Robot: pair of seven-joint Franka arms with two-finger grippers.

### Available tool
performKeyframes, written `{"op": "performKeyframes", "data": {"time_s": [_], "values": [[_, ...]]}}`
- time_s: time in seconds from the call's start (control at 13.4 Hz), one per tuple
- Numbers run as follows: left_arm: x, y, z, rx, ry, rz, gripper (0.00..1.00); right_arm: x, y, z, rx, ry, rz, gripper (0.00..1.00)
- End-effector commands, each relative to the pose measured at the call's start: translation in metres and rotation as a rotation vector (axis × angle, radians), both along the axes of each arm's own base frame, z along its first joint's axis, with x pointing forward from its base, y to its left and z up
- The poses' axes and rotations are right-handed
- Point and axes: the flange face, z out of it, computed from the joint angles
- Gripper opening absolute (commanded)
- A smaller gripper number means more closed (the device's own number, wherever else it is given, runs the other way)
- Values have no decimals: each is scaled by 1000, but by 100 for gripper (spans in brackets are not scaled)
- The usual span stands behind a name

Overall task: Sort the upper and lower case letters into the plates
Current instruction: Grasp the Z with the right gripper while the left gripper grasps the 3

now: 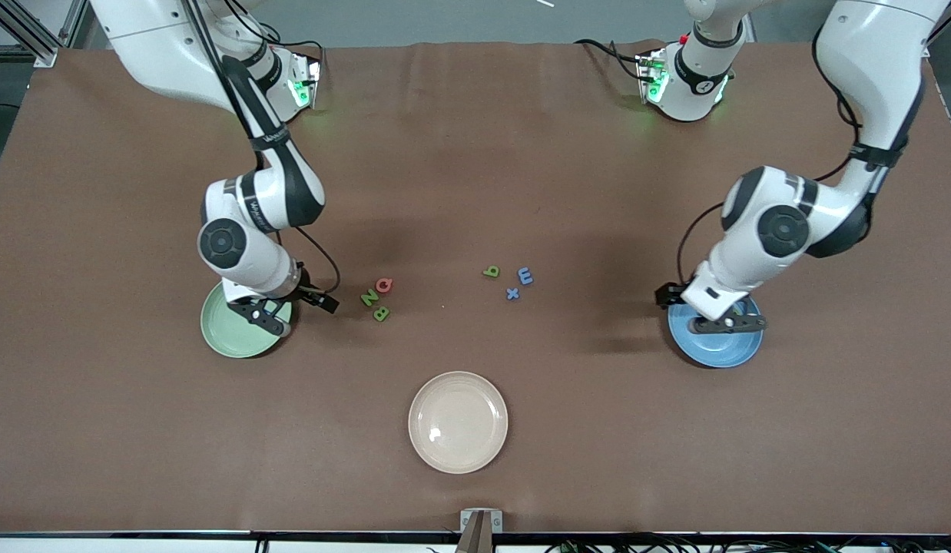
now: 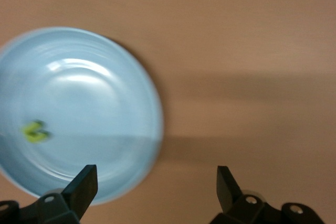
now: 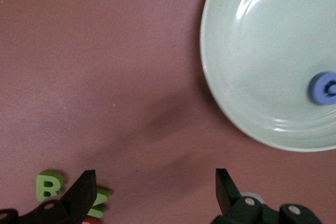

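Note:
The pale green plate (image 1: 228,339) lies at the right arm's end of the table. My right gripper (image 1: 265,316) hangs over its edge, open and holding nothing. In the right wrist view a blue letter (image 3: 325,88) lies in the green plate (image 3: 262,51), while my right gripper (image 3: 153,187) is over bare table. The blue plate (image 1: 714,353) lies at the left arm's end, under my open, empty left gripper (image 1: 727,323). A yellow-green letter (image 2: 35,131) lies in the blue plate (image 2: 94,108); my left gripper (image 2: 155,182) is at its rim.
Loose letters lie mid-table: a green N (image 1: 369,298), a pink Q (image 1: 384,285) and a green B (image 1: 381,313) toward the green plate; a green b (image 1: 491,271), a blue E (image 1: 525,276) and a blue x (image 1: 512,293) together. A cream plate (image 1: 458,453) sits nearest the front camera.

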Motion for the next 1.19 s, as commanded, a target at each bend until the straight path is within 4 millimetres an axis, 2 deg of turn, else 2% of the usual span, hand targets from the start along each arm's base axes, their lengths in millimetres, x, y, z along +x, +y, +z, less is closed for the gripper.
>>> {"op": "performKeyframes", "data": {"time_s": [0.0, 0.15, 0.3, 0.6, 0.75, 0.97, 1.12], "values": [[-7, -58, 1, -17, 6, 78, 100, -10, 29, -24, -6, -24, -79, 100], [-11, -100, -8, -41, 20, 140, 100, -14, 43, -34, -6, -41, -93, 100], [-22, -148, -12, -61, 29, 184, 100, -17, 48, -43, -8, -45, -112, 99], [-40, -223, -37, -60, 41, 325, 100, -21, 56, -47, -10, -45, -125, 97], [-44, -242, -51, -25, 11, 380, 100, -26, 64, -50, -13, -41, -133, 96], [-58, -255, -69, 9, 15, 358, 100, -30, 71, -51, -17, -35, -143, 95], [-69, -265, -71, 15, 18, 337, 100, -31, 71, -52, -18, -32, -149, 88]]}}
